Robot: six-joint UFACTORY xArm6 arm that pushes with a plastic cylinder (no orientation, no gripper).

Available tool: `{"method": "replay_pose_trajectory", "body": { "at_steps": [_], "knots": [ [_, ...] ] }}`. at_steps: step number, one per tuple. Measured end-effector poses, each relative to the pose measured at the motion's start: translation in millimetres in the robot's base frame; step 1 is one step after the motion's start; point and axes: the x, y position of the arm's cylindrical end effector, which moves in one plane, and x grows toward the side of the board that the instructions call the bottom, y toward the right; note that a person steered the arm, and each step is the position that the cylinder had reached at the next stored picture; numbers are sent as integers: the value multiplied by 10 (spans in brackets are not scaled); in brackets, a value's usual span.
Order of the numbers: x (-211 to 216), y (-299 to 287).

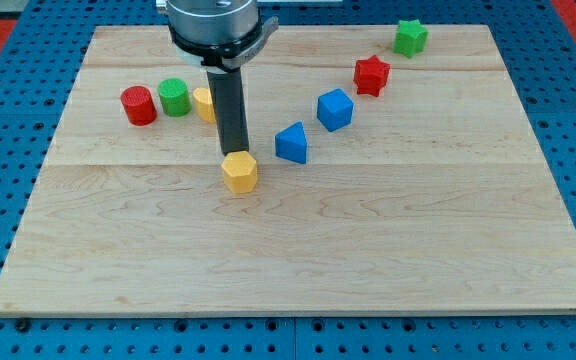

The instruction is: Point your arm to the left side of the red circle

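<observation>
The red circle (138,105) is a short red cylinder at the board's upper left. A green cylinder (174,97) stands just to its right, and a yellow block (205,104), partly hidden by my rod, stands right of that. My tip (234,153) is down on the board, right of and below the red circle, touching the top edge of a yellow hexagon block (239,172).
A blue triangular block (292,143) and a blue cube (335,109) lie right of my tip. A red star (371,75) and a green star (410,37) are at the upper right. The wooden board (298,250) sits on a blue pegboard.
</observation>
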Motion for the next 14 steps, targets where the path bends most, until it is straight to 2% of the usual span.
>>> {"method": "replay_pose_trajectory", "body": {
  "at_steps": [1,3,4,5,6,9,11,12,13,14],
  "knots": [
    [-179,-233],
    [-325,-278],
    [-220,-697],
    [444,-717],
    [920,-23],
    [977,-59],
    [977,-723],
    [1018,-615],
    [1346,562],
    [1121,1703]
  ]
}}
